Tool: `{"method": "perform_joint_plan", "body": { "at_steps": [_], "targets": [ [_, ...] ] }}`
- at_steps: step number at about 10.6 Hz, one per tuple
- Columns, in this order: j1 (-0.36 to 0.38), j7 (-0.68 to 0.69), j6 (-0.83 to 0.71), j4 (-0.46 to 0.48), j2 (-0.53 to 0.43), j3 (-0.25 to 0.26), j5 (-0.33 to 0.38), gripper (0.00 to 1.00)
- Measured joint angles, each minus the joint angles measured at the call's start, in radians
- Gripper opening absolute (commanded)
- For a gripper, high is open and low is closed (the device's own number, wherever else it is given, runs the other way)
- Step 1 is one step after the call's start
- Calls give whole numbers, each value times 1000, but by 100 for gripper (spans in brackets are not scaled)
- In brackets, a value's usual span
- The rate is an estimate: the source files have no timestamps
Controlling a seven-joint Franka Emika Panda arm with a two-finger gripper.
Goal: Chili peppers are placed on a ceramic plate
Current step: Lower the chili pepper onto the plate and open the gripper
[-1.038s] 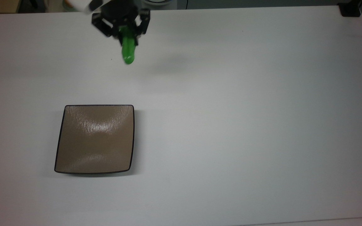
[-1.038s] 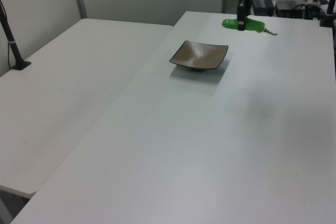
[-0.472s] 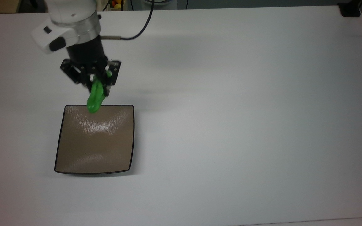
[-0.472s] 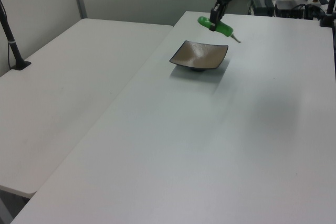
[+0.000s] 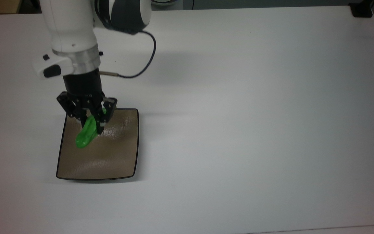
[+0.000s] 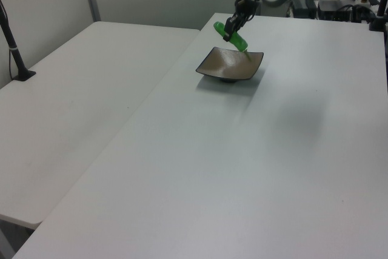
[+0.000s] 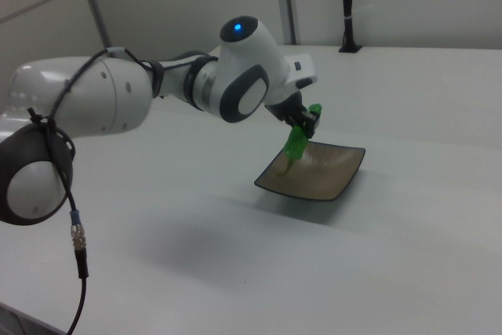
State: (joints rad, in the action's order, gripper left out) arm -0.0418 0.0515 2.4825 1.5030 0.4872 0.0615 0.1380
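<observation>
While clamped on the pepper [image 5: 86,136], the gripper [image 5: 91,121] hung over the plate's [image 5: 115,162] far-left corner in the top view.

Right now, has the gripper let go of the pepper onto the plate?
No: in the right view the gripper is shut on the chili pepper, which hangs tilted above the ceramic plate.

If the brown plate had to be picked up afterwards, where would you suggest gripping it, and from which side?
Probably at the raised rim of the ceramic plate, on the top view's right. That edge curves up off the table, giving fingers a lip to pinch, and it lies clear of the chili pepper and the gripper holding it over the far-left part.
</observation>
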Motion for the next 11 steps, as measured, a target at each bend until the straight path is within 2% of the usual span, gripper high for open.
{"method": "perform_joint_plan", "body": {
  "at_steps": [3, 5, 6, 7, 8, 9, 11],
  "targets": [
    [1, -22, 128, -1, 71, 0, 2, 12],
    [1, -35, 170, -3, 100, 0, 2, 17],
    [1, -37, 184, -3, 112, 0, 2, 29],
    [1, -38, 206, -4, 124, 0, 2, 49],
    [1, -38, 219, -4, 134, 0, 2, 80],
    [0, -39, 222, -5, 139, 0, 2, 100],
    [0, -40, 222, -7, 140, 0, 2, 100]
  ]
}}
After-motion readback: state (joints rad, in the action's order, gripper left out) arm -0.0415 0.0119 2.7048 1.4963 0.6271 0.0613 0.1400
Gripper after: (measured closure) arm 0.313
